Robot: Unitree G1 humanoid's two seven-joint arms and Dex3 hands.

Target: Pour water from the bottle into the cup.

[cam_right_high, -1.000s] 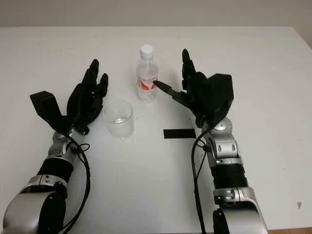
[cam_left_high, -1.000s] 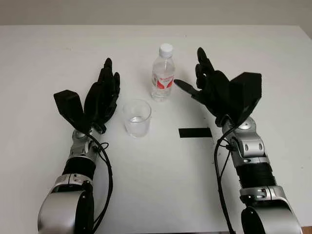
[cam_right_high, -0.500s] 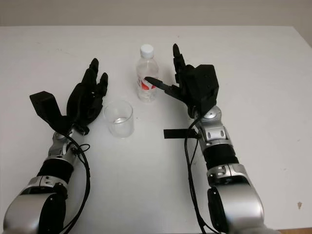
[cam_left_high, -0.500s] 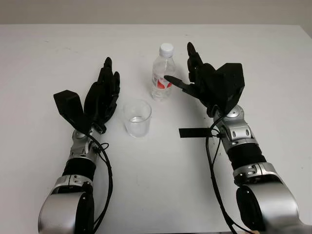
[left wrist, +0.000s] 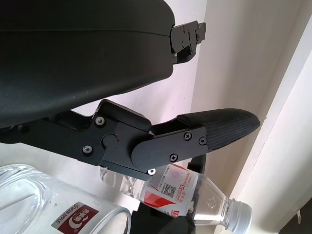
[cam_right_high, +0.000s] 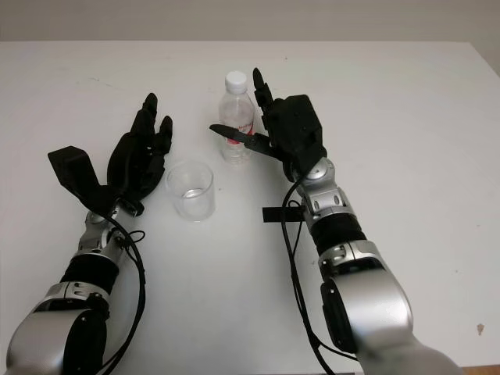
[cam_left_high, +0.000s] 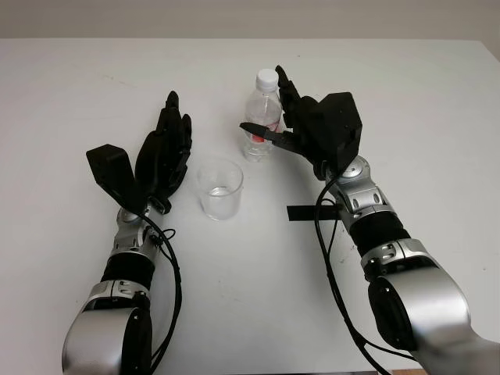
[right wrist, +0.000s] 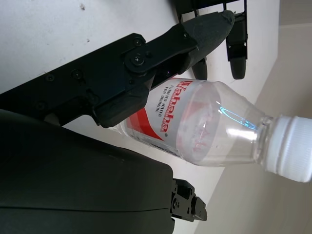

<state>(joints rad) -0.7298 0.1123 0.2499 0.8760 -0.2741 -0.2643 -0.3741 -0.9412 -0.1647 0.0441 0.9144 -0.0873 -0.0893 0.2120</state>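
A clear water bottle [cam_left_high: 260, 117] with a red label and white cap [cam_left_high: 266, 77] stands upright at the middle back of the table. Just in front of it, slightly left, is a clear plastic cup [cam_left_high: 219, 189], upright. My right hand [cam_left_high: 266, 105] is open at the bottle's right side; its thumb [cam_left_high: 258, 131] crosses in front of the label while the other fingers [cam_left_high: 283, 82] rise to the right of the neck. The bottle [right wrist: 204, 122] sits close to the palm in the right wrist view. Left of the cup, my left hand [cam_left_high: 170, 144] is open, holding nothing.
A strip of black tape [cam_left_high: 308, 212] lies on the white table [cam_left_high: 250, 297] right of the cup, under my right forearm. The table's far edge meets a pale wall behind the bottle.
My right hand has swung left to the bottle, so its thumb now passes in front of the label and its fingers stand to the right of the neck. The left hand, cup and bottle have not moved.
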